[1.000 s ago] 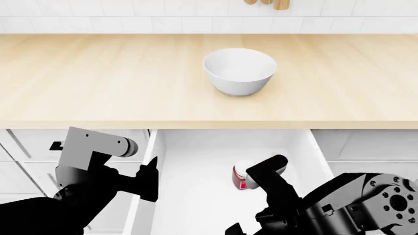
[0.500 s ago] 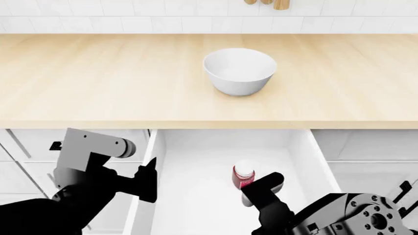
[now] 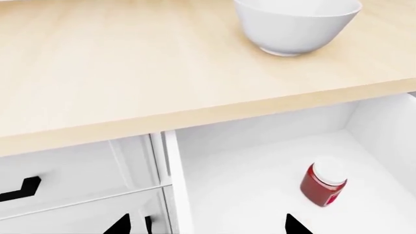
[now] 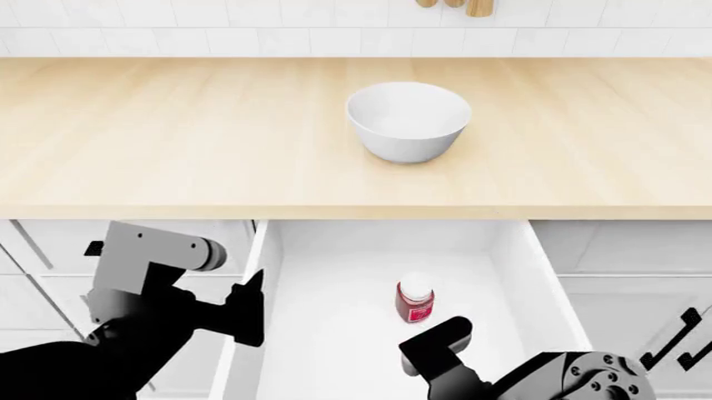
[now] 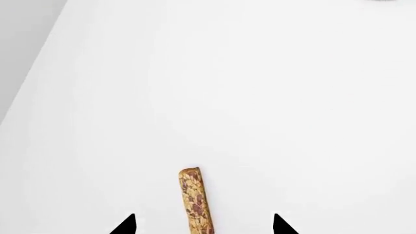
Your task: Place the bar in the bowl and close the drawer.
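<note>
The bar [image 5: 196, 200], tan and grainy, lies flat on the white floor of the open drawer [image 4: 333, 333]. In the right wrist view it sits between the two fingertips of my right gripper [image 5: 204, 225], which is open and not touching it. In the head view my right arm [image 4: 445, 358] hides the bar. The white bowl [image 4: 408, 121] stands upright on the countertop behind the drawer and also shows as the bowl [image 3: 293, 24] in the left wrist view. My left gripper [image 3: 206, 226] is open and holds nothing, hanging over the drawer's left wall [image 3: 174, 185].
A red jar with a white lid [image 4: 415, 302] lies in the drawer's middle, also seen as the jar [image 3: 323, 184]. The wooden countertop [image 4: 167, 133] overhangs the drawer's back. Small drawers [image 3: 71, 170] with a black handle [image 3: 19, 189] are at the left; black cabinet handles [image 4: 684, 333] at the right.
My right arm has drawn back toward the drawer's front and lower in the head view, uncovering the whole red jar. The left arm has barely shifted.
</note>
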### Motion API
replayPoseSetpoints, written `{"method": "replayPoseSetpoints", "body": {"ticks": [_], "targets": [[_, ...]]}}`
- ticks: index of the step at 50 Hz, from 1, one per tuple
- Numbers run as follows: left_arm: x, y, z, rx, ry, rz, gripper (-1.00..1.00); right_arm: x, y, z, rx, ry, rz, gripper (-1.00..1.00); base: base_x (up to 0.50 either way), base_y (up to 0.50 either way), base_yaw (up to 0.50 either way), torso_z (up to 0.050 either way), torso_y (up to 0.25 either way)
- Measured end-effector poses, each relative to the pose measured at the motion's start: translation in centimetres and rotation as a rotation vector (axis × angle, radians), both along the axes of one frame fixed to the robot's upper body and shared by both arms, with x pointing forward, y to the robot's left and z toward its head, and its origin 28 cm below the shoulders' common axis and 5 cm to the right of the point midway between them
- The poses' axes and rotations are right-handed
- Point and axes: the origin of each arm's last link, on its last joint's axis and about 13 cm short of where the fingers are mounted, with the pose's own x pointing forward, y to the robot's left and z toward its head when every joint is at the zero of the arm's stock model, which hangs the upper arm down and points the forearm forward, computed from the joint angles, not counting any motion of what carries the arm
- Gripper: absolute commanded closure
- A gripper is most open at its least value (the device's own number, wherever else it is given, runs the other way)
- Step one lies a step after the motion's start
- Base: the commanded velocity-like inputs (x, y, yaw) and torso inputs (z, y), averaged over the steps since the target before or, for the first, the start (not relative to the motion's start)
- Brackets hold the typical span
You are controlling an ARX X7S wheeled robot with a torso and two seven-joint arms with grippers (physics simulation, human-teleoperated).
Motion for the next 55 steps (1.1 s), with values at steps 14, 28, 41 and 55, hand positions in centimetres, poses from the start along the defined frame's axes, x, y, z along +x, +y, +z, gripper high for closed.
{"method": "replayPoseSetpoints", "body": {"ticks": [14, 28, 41, 55], "targets": [[0.1, 0.2, -0.3, -0.007, 0.002, 0.003, -1.0, 0.0, 0.5, -1.3, -0.03, 0.01, -0.003, -1.0, 0.0, 0.0, 0.0, 0.0, 0.0], [0.1, 0.3, -0.5, -0.012, 0.008, 0.003, -1.0, 0.0, 1.0, -2.6, -0.07, 0.017, 0.013, -1.0, 0.0, 0.0, 0.0, 0.0, 0.0], [0.0, 0.5, -0.6, -0.018, 0.009, 0.006, -1.0, -0.3, 1.6, -3.3, -0.099, 0.022, 0.037, -1.0, 0.0, 0.0, 0.0, 0.0, 0.0], [0.0, 0.7, -0.8, -0.026, 0.011, 0.011, -1.0, -0.5, 2.2, -3.6, -0.108, 0.027, 0.059, -1.0, 0.0, 0.0, 0.0, 0.0, 0.0]]}}
